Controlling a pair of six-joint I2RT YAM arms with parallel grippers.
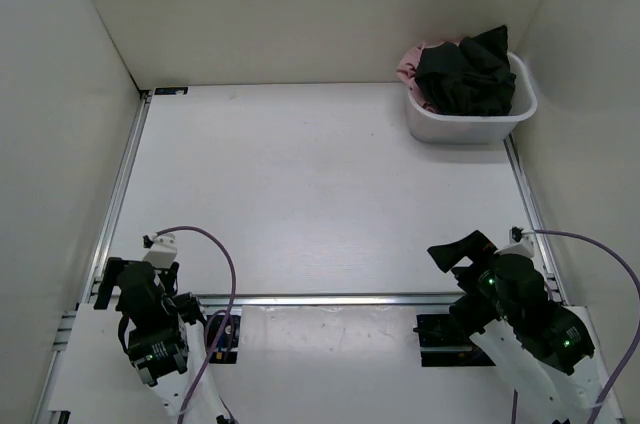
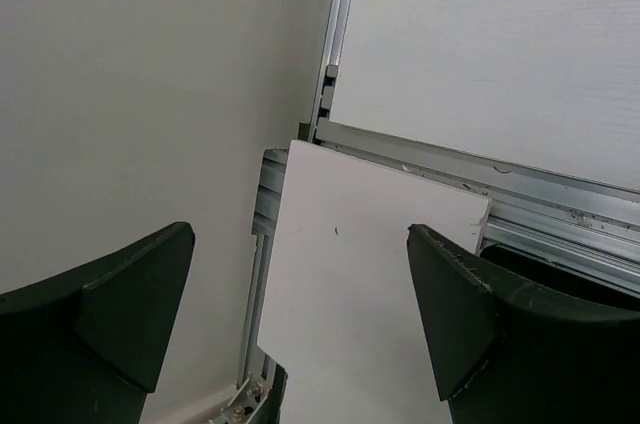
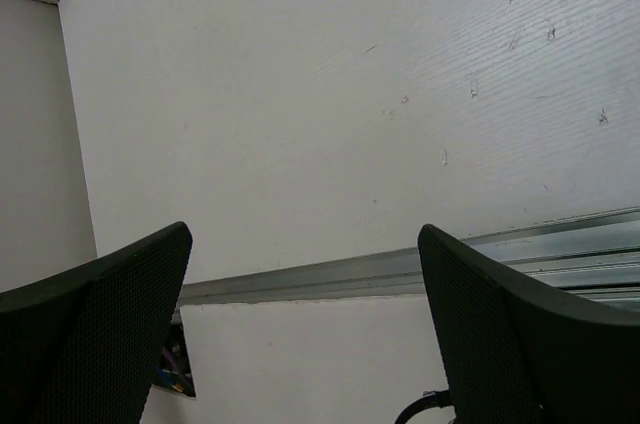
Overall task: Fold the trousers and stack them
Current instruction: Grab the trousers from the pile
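Observation:
The trousers (image 1: 468, 79) are a crumpled heap of black cloth piled in the white tub (image 1: 470, 129) at the far right corner, seen only in the top view. Their legs cannot be made out in the heap. My left gripper (image 1: 138, 279) (image 2: 300, 239) hangs open over the near left edge, above a white board, with nothing between its fingers. My right gripper (image 1: 462, 252) (image 3: 305, 234) stands open over the near right part of the table, also holding nothing. Both are far from the tub.
A pink garment (image 1: 410, 64) pokes out at the tub's left side under the black cloth. White walls close in the left, far and right sides. A metal rail (image 1: 330, 299) crosses the table in front of the arm bases; another rail (image 1: 120, 184) runs along the left edge.

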